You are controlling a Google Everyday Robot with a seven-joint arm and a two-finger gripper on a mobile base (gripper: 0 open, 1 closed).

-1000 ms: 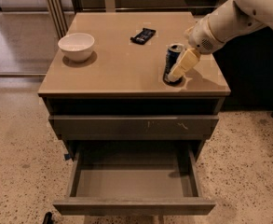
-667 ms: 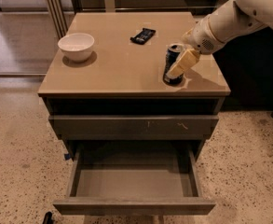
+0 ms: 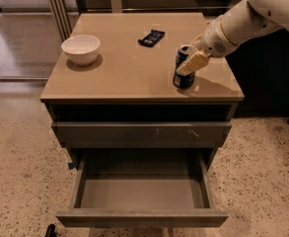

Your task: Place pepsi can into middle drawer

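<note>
Camera view: the gripper is at the right front of the desk, closing around the pepsi can, one pale finger lying across the can's near side. The can looks slightly tilted, its base on or just above the desk. This appears to be the grasp step. The next move calls for a lift clear of the desk edge, then a carry forward and down into the middle drawer, which stands pulled open below. The white arm reaches in from the upper right, slanting down towards the can.
</note>
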